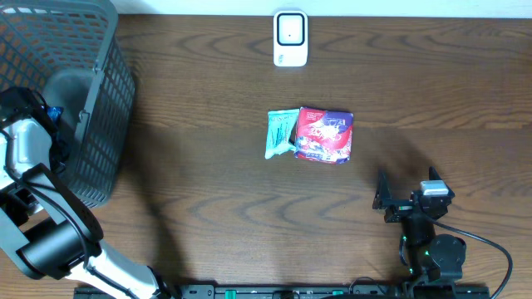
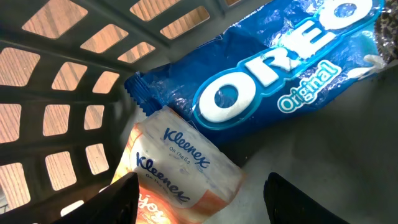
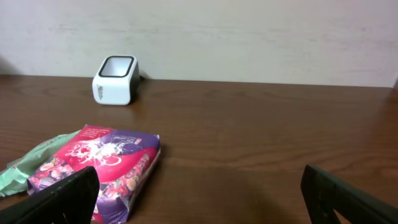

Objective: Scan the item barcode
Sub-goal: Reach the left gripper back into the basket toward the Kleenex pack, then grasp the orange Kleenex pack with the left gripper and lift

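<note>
The left gripper is inside the basket. Its jaws stand partly open and they hold nothing. Only the tips of its two dark fingers enter the wrist picture, at the bottom edge. Between and under them lies a tissue pack, white and orange, with its lower end cut off by the frame. One finger covers a corner of this pack, and I cannot tell if it touches it. The other finger is apart from it.

Just behind the tissue pack lies a blue cookie pack, touching it. Its right end goes out of the picture. No barcode can be seen on either pack. From overhead the left arm and gripper hide both packs almost fully.

The right gripper hangs well above the table, with jaws fully apart and empty. Only its fingertips show, in the bottom corners of the wrist picture.

In front of it, in the middle of the table, lies a red and purple sweets bag. A green packet lies against its side, and its print is too small to read.

The white scanner stands at the far edge, well apart from the basket.
</note>
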You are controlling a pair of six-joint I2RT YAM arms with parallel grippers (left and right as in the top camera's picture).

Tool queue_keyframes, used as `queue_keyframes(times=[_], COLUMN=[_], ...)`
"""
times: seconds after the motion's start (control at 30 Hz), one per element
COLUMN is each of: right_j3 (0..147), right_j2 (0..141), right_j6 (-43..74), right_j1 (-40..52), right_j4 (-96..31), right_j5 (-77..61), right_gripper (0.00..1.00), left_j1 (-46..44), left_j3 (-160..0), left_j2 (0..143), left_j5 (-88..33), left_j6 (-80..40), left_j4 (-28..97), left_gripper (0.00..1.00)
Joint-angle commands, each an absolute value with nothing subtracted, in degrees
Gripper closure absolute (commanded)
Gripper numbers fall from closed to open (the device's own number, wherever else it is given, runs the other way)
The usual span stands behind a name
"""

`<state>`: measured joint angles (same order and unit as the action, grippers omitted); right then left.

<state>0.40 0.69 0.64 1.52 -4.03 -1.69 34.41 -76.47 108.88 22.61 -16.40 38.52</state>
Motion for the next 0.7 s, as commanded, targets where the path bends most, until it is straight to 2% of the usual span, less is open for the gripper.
queue_keyframes(times=[0.0, 0.23, 0.37, 0.5, 0.67], right_j3=[0.3, 0.3, 0.3, 0.3, 0.3], right_j2=[0.4, 0.4, 0.4, 0.4, 0.4], right_j6=[1.2, 1.2, 1.2, 1.2, 1.2], right_j1=[1.5, 1.5, 1.5, 1.5, 1.5], right_j4=[-4.3, -4.3, -4.3, -4.3, -4.3], right_j5=[-1.6, -1.6, -1.6, -1.6, -1.6], right_gripper=[0.01, 0.01, 0.01, 0.01, 0.01], left_j1=[34.7, 34.7, 34.7, 34.7, 34.7], left_j3=[-76.3, -76.3, -76.3, -76.2, -76.2], left_j2=[109.1, 109.2, 109.3, 109.3, 109.3], left_j5=[22.7, 22.7, 22.7, 22.7, 22.8], left_j6=[-15.7, -15.7, -15.7, -15.7, -15.7], left_j4=[38.2, 38.7, 39.8, 40.5, 41.5], left_gripper=[0.36, 0.36, 0.45, 0.49, 0.7])
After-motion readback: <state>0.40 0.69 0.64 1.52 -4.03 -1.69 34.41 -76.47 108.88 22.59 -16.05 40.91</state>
